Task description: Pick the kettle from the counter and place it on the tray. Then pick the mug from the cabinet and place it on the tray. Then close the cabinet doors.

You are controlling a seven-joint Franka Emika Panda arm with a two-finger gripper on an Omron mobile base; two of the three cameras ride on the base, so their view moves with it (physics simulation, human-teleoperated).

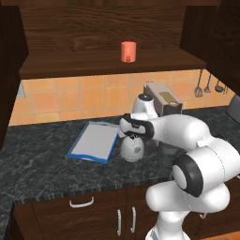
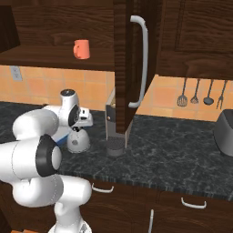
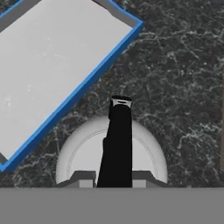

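Note:
The silver-grey kettle stands on the dark speckled counter, just right of the blue-rimmed tray. My gripper comes down onto its top. In the hand view the two fingertips press against either side of the black handle. The orange-red mug sits on the shelf of the cabinet. One cabinet door stands open toward me.
A boxy coffee machine stands to the right of the kettle, against the orange tiled wall. Kitchen utensils hang on the wall to the right, and a grey appliance stands at the counter's far right. The open door overhangs the counter beside my arm.

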